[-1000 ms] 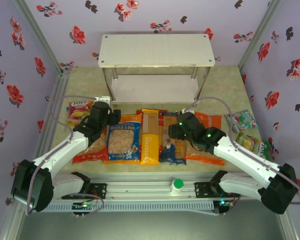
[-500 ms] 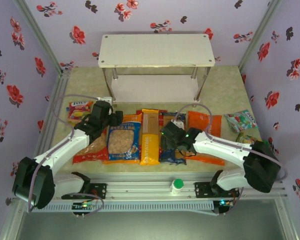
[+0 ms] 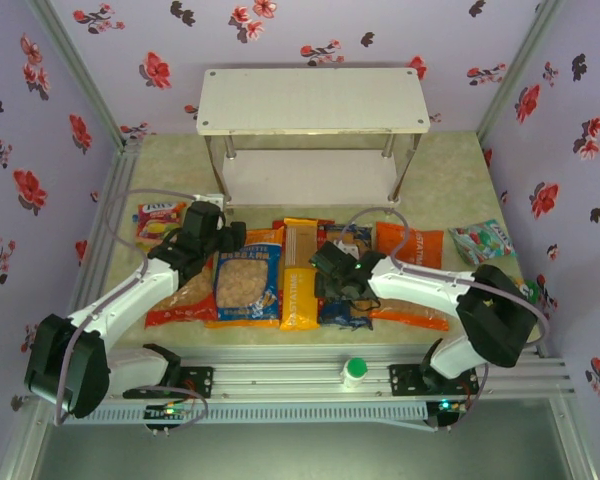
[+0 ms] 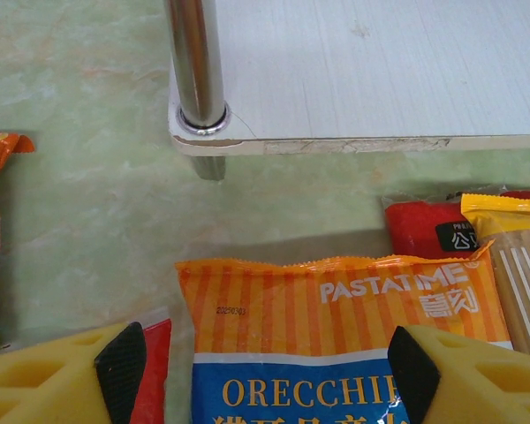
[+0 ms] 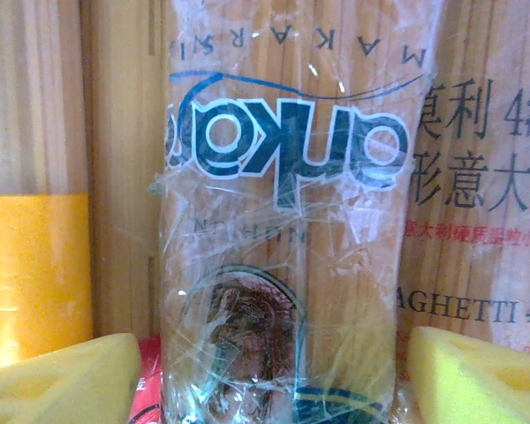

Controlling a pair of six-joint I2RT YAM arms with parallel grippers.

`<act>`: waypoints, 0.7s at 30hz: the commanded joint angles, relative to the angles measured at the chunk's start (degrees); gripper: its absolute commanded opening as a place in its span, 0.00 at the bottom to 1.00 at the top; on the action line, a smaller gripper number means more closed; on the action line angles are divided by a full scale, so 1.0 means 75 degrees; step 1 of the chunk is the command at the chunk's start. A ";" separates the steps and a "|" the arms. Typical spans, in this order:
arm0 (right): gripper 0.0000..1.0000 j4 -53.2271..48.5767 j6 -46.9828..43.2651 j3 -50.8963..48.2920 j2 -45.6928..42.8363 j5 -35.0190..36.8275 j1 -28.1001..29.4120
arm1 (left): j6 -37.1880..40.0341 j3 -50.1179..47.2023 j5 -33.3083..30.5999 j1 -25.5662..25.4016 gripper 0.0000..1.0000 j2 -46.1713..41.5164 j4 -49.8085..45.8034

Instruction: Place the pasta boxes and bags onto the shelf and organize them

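Both jaws wide: we see left gripper (image 4: 267, 375) above the orecchiette bag (image 4: 336, 309), right gripper (image 5: 269, 371) above a clear-wrapped spaghetti pack (image 5: 283, 177).

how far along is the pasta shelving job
Done: nothing; the white two-tier metal-legged shelf holds no pasta. In hand: nothing gripped; the left gripper hangs open over the blue bag with orange edges, the right gripper open over a clear-wrapped spaghetti pack. Left: all the pasta, lying on the pale green table.

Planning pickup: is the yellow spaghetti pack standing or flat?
Lying flat: the yellow spaghetti pack rests on the table, full length seen from above.
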 commanded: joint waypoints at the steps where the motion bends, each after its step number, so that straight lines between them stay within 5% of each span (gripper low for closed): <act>1: 0.79 0.0009 0.0112 0.0216 0.0226 -0.0127 0.0054 | -0.0079 -0.0128 0.0105 0.0113 0.77 -0.0133 -0.0011; 21: 0.62 0.0006 0.0125 0.0404 0.1280 -0.0746 0.0055 | -0.0068 -0.0068 0.0442 0.0370 0.76 -0.0155 0.0086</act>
